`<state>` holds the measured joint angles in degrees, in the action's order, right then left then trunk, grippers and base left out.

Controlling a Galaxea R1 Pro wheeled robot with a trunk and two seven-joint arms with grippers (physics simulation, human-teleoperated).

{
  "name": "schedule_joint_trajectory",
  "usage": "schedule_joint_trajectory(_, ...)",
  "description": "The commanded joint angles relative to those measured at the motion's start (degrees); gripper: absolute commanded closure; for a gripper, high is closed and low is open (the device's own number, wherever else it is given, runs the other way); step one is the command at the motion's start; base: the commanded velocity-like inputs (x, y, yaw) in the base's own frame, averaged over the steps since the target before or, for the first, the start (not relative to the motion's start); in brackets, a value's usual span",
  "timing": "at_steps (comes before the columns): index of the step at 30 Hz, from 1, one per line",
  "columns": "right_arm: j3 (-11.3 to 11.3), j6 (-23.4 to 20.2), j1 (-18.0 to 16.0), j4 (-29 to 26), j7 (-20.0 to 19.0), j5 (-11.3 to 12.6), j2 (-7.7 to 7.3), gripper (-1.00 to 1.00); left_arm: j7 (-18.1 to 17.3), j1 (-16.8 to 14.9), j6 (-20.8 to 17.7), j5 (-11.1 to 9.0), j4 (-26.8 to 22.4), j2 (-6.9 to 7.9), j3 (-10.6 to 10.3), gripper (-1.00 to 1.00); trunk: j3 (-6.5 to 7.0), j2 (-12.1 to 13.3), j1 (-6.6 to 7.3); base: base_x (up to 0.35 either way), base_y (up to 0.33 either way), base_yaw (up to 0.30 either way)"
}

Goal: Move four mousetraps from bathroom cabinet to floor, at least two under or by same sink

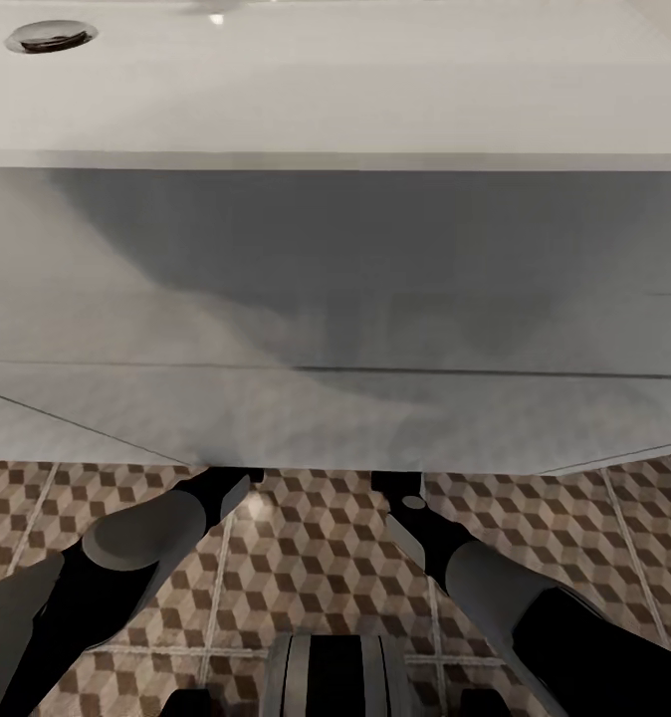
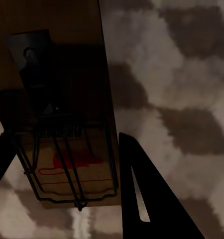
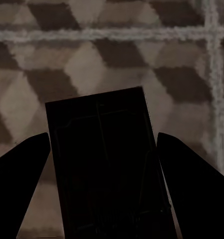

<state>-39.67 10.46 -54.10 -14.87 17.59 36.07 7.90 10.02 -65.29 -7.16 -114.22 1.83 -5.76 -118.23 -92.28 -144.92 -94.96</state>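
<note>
While each wrist camera looks down along its own tool, a mousetrap fills much of the picture in both of them. In the left wrist view the mousetrap (image 2: 67,144) is a flat wooden board with a wire frame and a red mark on it, lying between the two dark fingers (image 2: 152,199) of the left tool (image 2: 62,164). The jaws stand at both long sides of the board, but I cannot tell whether they press on it or are a little apart from it. Behind the board the bathroom floor (image 2: 181,74) shows its brown and beige cube pattern, blurred and very near.

In the right wrist view a second mousetrap (image 3: 107,164) appears as an almost black rectangle – thin wire lines are just visible on it. It sits between the fingers (image 3: 191,184) of the right tool (image 3: 104,189), which flank it at the lower left and lower right of the frame. Some floor is seen between each finger and the board lower down; near their tips the fingers are too close to the board to judge contact, so I cannot tell if this tool grips the trap. Pale grout lines cross the floor tiles (image 3: 142,59) in the upper part and at the right of this frame.

In the head view the white bathroom sink (image 1: 335,299) takes the whole upper part of the frame, with a drain (image 1: 51,36) in the upper left corner. Both arms (image 1: 146,538) reach forward from the lower corners and pass under the front edge of the sink, so their tools are hidden there. The patterned floor (image 1: 316,558) is visible between the arms – at the bottom centre stands a part of the robot trunk (image 1: 335,677).
</note>
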Motion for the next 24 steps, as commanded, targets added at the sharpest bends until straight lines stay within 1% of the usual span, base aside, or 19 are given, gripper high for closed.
schedule_joint_trajectory(1,-0.50,0.26,-0.05,0.02,0.26,0.58,0.00,1.00,0.09,-0.01,-0.31,-0.21,0.09,-0.04,-0.51,1.00,-0.26,-0.03,-0.01,0.000,0.000,0.000)
schedule_joint_trajectory(12,-0.50,0.13,-0.05,0.06,0.32,0.58,-0.04,1.00,0.07,-0.01,-0.26,-0.21,0.02,-0.04,-0.48,1.00,-2.69,-0.18,-0.30,0.000,0.000,0.000)
schedule_joint_trajectory(24,-0.41,-0.12,-0.11,0.11,0.37,0.42,-0.03,1.00,0.09,-0.01,-0.16,-0.21,-0.05,-0.12,-0.42,1.00,-2.69,-0.18,-0.30,0.000,0.000,0.000)
